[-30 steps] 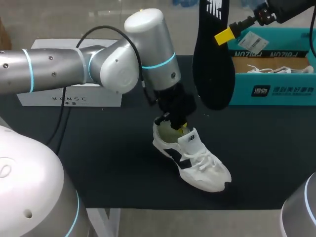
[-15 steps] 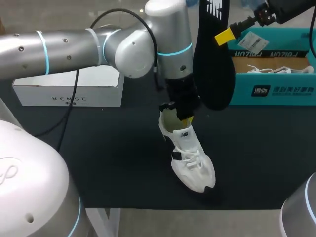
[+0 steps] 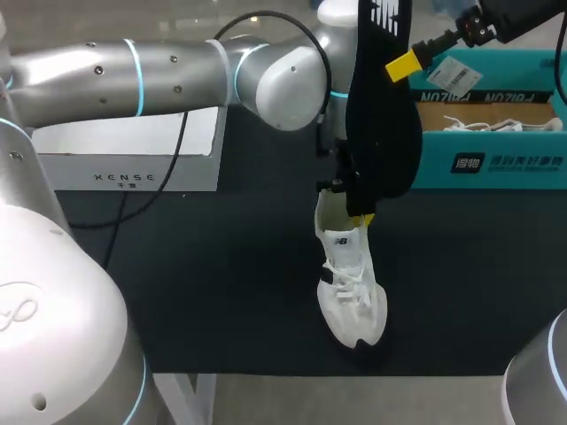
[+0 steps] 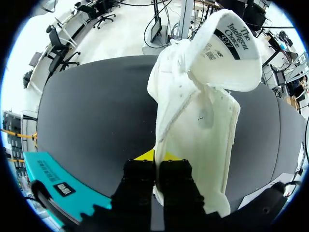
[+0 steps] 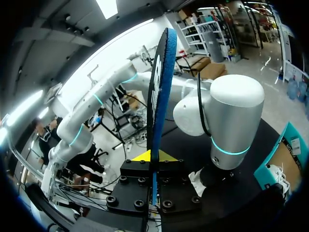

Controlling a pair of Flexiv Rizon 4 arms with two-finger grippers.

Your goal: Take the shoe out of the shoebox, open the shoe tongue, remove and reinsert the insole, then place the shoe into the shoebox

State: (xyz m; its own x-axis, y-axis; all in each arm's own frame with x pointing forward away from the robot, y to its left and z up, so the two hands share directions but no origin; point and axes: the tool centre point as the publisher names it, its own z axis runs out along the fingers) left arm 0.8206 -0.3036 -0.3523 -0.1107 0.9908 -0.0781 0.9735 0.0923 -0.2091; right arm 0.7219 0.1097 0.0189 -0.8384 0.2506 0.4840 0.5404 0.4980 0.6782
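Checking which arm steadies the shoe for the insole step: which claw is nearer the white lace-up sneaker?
Left. The left claw is shut on the collar of the white lace-up sneaker; the right claw is apart, higher up, gripping the black foam insole.

The right hand [image 5: 153,156] pinches the black insole [image 5: 160,84] upright.

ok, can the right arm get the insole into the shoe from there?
Likely not cleanly: left gripper is shut on the shoe at its opening, close under the insole hanging from right gripper.

Black table [image 3: 177,292] — white box [image 3: 124,159], teal shoebox [image 3: 496,164], white shoe [image 3: 354,301] on it.
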